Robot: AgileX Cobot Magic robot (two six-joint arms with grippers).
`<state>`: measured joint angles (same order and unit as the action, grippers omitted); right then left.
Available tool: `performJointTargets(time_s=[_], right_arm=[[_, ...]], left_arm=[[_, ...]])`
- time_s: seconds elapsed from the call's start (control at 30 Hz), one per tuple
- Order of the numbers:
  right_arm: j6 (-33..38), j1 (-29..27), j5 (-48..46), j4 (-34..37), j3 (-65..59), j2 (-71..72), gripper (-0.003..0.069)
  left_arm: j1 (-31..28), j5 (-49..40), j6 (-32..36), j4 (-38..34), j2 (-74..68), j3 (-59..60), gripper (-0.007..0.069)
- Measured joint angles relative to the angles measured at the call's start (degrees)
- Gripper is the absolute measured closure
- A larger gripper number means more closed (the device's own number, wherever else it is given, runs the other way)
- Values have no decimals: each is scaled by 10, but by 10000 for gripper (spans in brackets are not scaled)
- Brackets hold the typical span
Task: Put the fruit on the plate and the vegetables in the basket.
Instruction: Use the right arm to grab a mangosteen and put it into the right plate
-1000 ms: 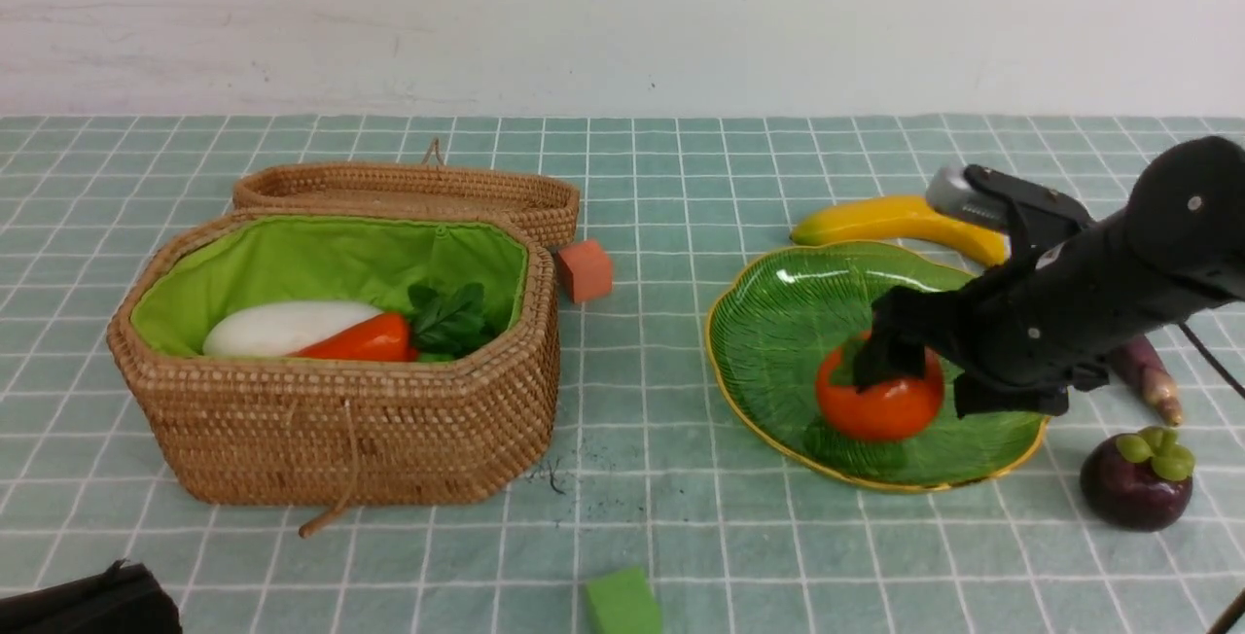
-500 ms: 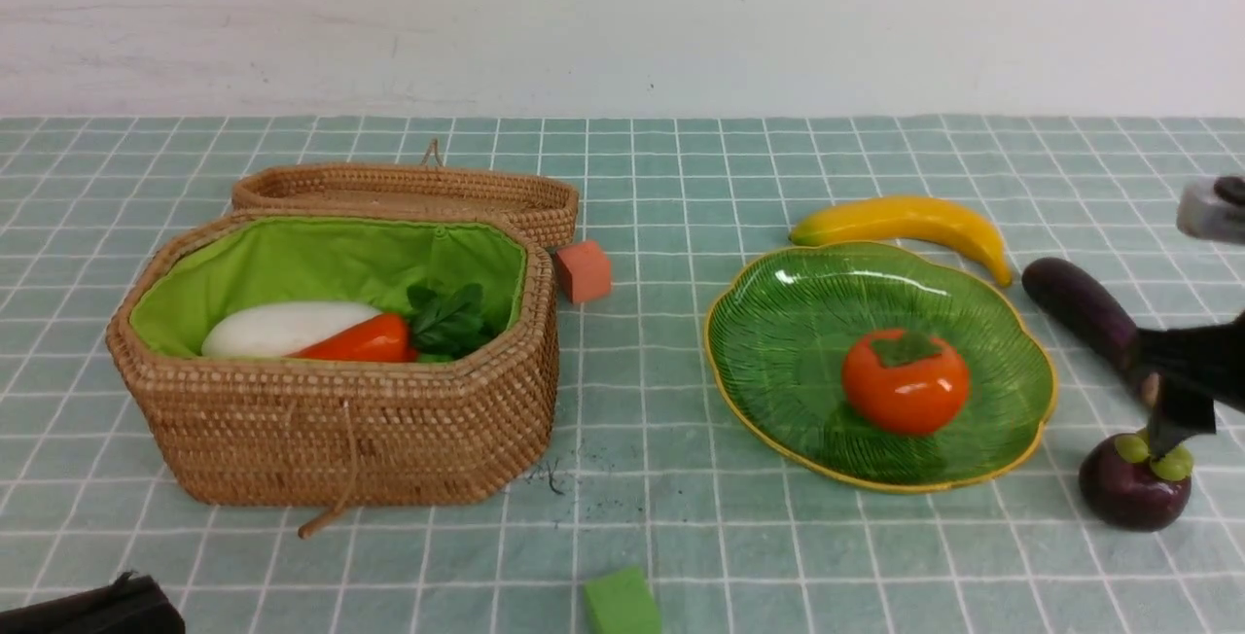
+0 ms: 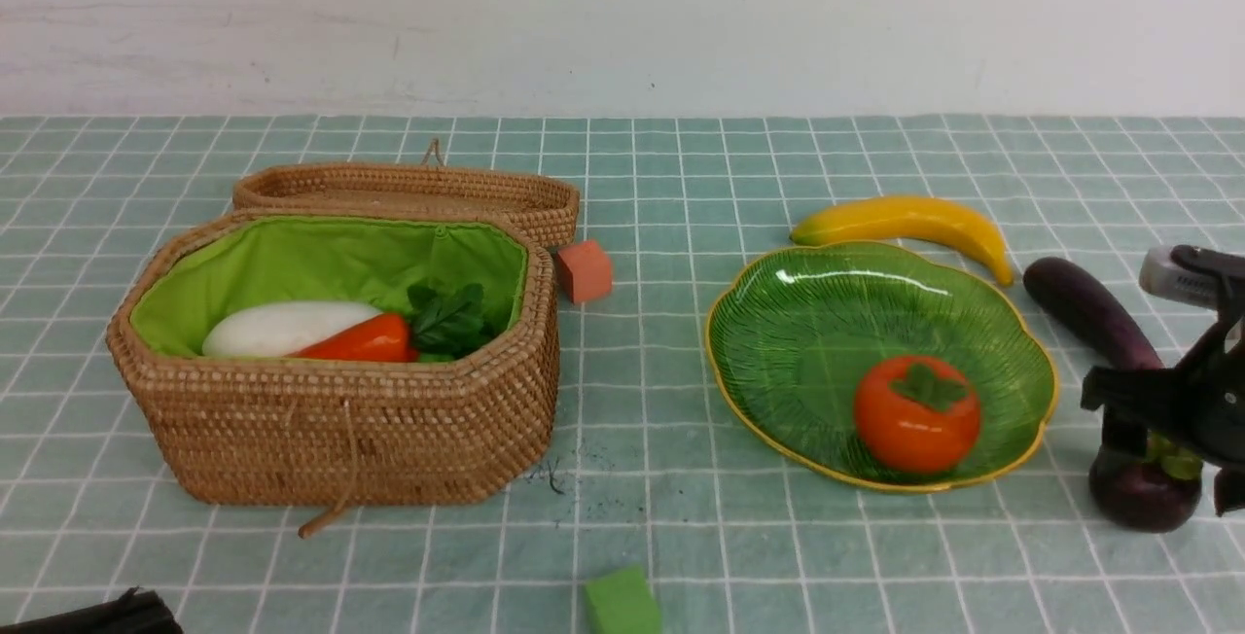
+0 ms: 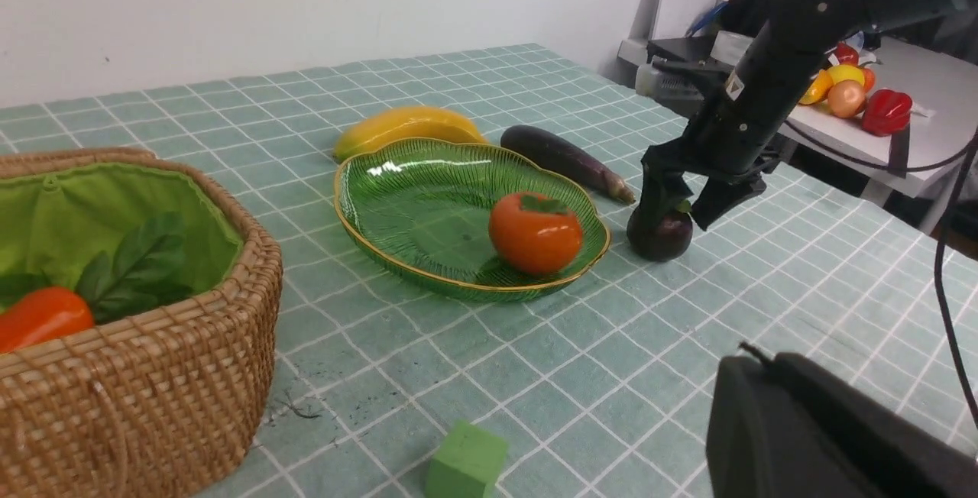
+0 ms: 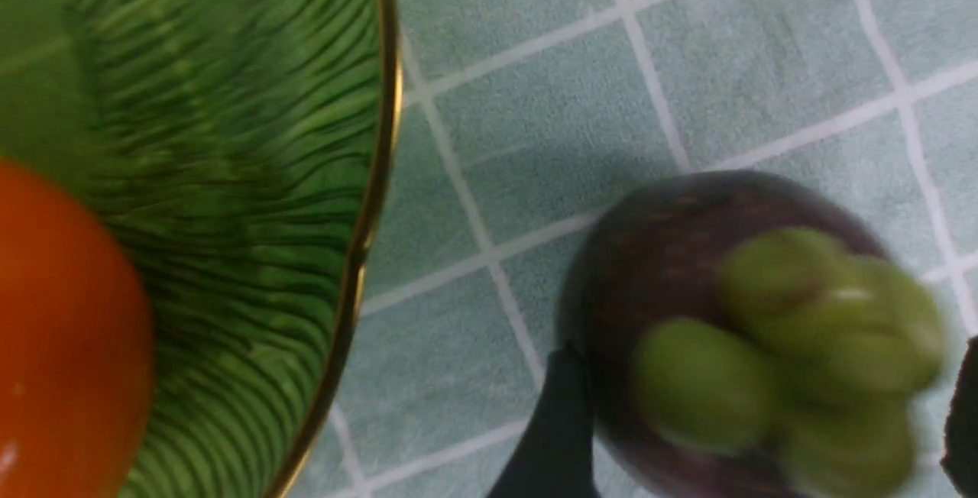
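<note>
Jaws of right gripper (image 3: 1172,464) spread, one each side of the mangosteen (image 3: 1138,503) on the desk (image 3: 661,478), just right of the plate (image 3: 827,323); left gripper (image 4: 756,383) jaws pressed together

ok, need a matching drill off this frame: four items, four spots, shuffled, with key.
Items
1. persimmon
2. banana
3. carrot
4. mangosteen

Spots
A. on the tablecloth, between the open fingers of the right gripper
B. inside the basket
C. on the plate
D. on the tablecloth, at the plate's far rim

Pairs: 1-C, 2-D, 3-B, 4-A
</note>
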<state>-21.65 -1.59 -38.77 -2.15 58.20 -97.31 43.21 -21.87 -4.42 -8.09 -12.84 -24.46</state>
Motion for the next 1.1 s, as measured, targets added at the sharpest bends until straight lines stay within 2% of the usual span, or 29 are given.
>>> performJointTargets(time_s=[0.17, 0.33, 0.5, 0.53, 0.7, 0.8, 0.97, 1.1], right_arm=[[15, 0, 17, 1, 3, -22, 102], [52, -1, 13, 1, 5, -20, 104], [84, 5, -84, 16, 39, 21, 104], [105, 17, -94, 40, 63, 44, 104], [178, 63, -29, 131, 123, 48, 104], [207, 73, 12, 146, 150, -7, 104], [213, 73, 15, 143, 172, -81, 104], [213, 73, 7, 130, 182, -82, 6]], left_arm=[[0, -1, 0, 3, 0, 0, 636], [0, 0, 0, 15, 0, 0, 636], [0, 2, 0, 24, 0, 0, 633], [0, 12, 0, 32, 0, 0, 632], [0, 56, -15, 39, 0, 0, 631], [0, 62, -25, 39, 0, 0, 631], [0, 38, -29, 39, 0, 0, 629], [0, 35, -29, 38, 0, 0, 627]])
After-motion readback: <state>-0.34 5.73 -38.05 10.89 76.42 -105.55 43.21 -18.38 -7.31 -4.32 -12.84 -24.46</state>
